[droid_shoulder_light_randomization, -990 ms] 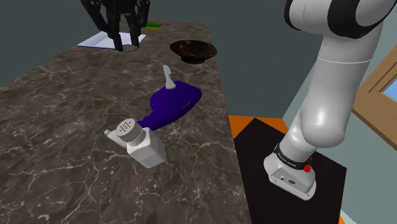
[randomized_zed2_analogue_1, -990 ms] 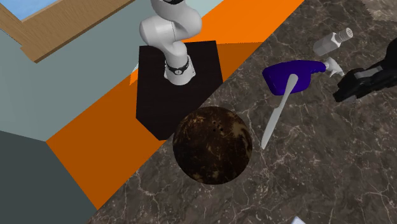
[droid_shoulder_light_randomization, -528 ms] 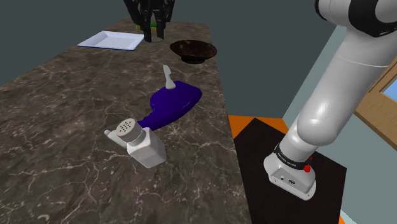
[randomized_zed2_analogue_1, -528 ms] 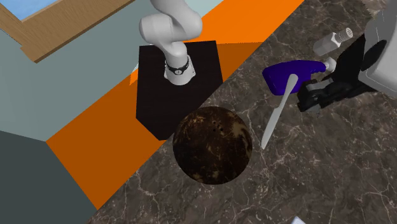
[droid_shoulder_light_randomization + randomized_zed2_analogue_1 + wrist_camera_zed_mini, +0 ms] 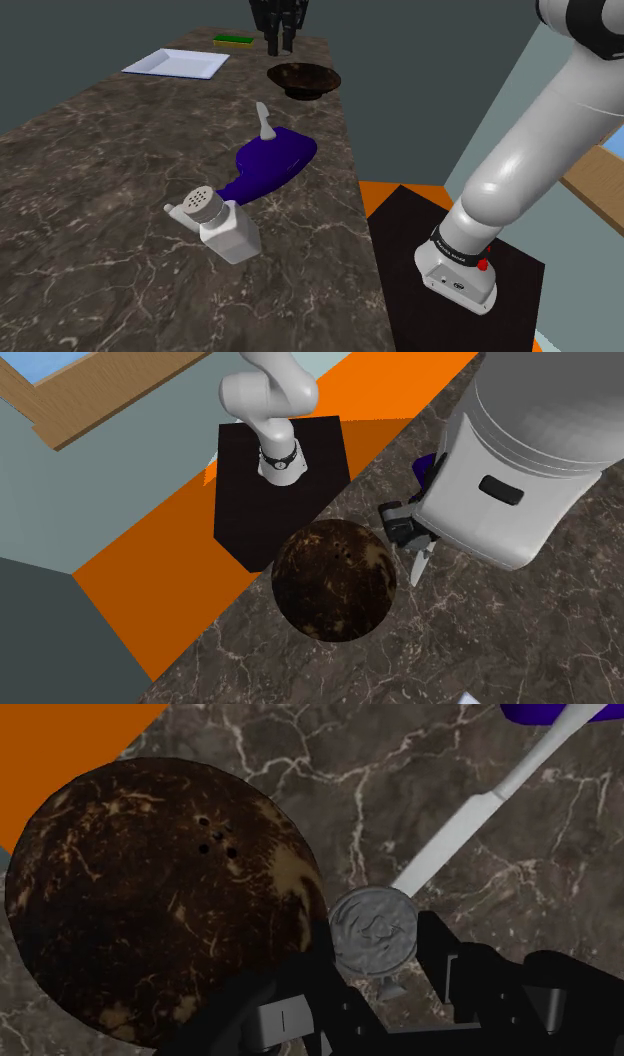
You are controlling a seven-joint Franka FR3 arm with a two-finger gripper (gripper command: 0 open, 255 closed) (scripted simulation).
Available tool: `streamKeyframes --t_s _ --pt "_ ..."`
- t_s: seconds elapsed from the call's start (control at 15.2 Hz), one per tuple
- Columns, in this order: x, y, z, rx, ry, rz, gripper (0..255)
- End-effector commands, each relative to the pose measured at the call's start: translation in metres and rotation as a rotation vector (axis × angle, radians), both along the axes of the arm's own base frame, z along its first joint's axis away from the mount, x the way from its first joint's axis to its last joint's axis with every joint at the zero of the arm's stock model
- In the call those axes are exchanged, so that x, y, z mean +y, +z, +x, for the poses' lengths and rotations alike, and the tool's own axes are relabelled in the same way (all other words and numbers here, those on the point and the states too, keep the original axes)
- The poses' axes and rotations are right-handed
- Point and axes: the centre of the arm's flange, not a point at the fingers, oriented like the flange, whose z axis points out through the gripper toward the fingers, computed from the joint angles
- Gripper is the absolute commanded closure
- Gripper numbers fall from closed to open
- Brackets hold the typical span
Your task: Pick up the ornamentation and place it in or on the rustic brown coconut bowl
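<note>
A round silver ornament (image 5: 372, 932) on a small stem is clasped between my gripper's (image 5: 375, 959) black fingers (image 5: 447, 956), which are shut on it. It hangs over the marble counter just beside the rim of the dark brown coconut bowl (image 5: 160, 894). In the shoulder view the gripper (image 5: 277, 40) hovers above the far end of the counter, a little behind the bowl (image 5: 304, 79). In the second exterior view the white hand hides much of the counter, and the gripper (image 5: 400, 530) sits just past the bowl's (image 5: 333, 580) upper right rim.
A purple bottle (image 5: 268, 163) lies mid-counter with a grey knife (image 5: 264, 120) at its far end. A white shaker (image 5: 222, 222) lies nearer the front. A white tray (image 5: 177, 63) and a green sponge (image 5: 234, 40) sit at the far end. The counter edge (image 5: 358, 200) drops off beside the stand (image 5: 457, 272).
My gripper has travelled from above the white tray toward the shoulder view's right, ending close to the coconut bowl, with the ornament in its grasp.
</note>
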Motion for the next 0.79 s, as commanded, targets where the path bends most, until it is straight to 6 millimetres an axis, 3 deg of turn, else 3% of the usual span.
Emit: streamKeyframes --t_s 0.0,0.4,0.73 --pt "-0.025 0.004 0.005 0.0 0.003 0.0 255" --pt "-0.103 0.006 0.019 0.0 0.003 0.0 255" --pt "-0.11 -0.015 0.02 0.0 0.003 0.0 255"
